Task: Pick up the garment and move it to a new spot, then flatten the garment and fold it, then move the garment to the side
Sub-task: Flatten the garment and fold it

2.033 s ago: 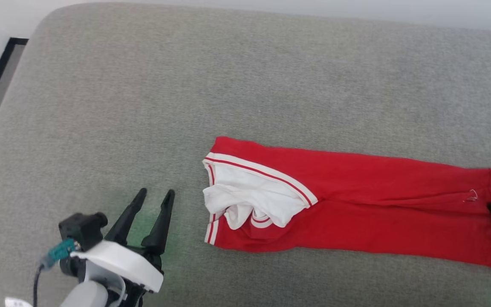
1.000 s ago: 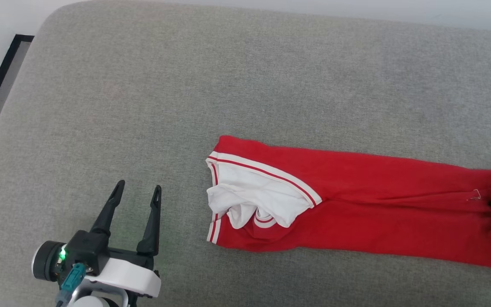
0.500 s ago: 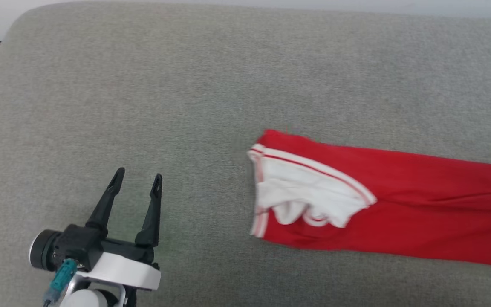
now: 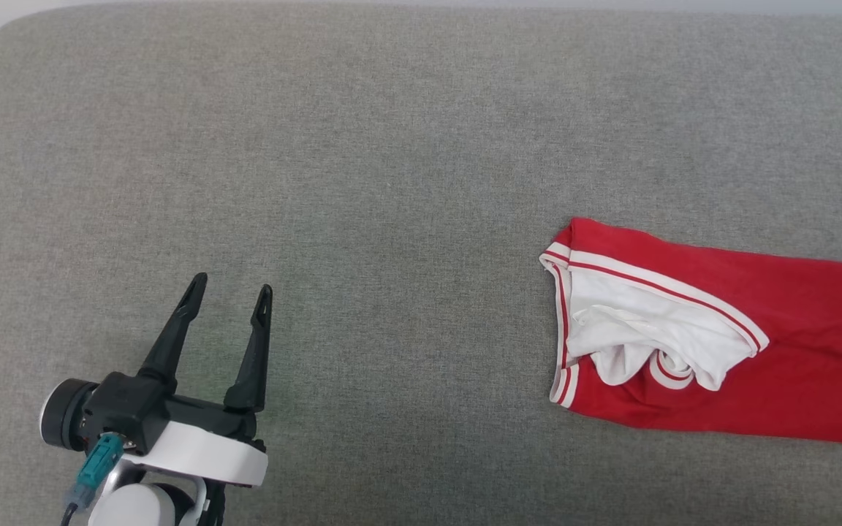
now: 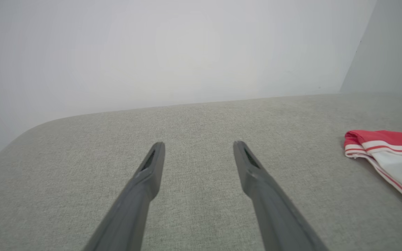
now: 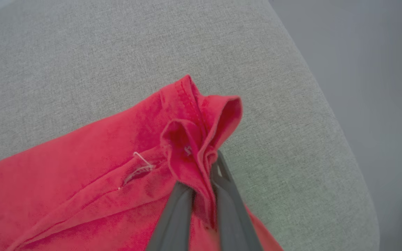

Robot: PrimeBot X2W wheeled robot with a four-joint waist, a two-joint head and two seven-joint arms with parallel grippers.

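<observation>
Since 1 second ago, the garment (image 4: pixel 757 380) has travelled across the grey cushion (image 4: pixel 392 146) toward the robot's right. Its white panel (image 4: pixel 647 321) lay near the middle of the head view and now lies well right of centre. The camera has also turned, so that shift looks smaller than it is.

Tool state:
- The right tool (image 6: pixel 201 181) is closed on a bunched fold of the red hem, with fabric standing up between the 2 fingers. This end is near the cushion's rounded edge.
- The left tool (image 4: pixel 232 286) is spread wide, holds nothing and hovers over bare cushion, well apart from the garment.

Judged step: number 2 of 3, flattening and folding, with the cloth trailing flat behind the pinch.

Next move, as judged: stop the pull before the hem passes the cushion edge and release, then bring the left tool to the white-panel end for flattening
</observation>
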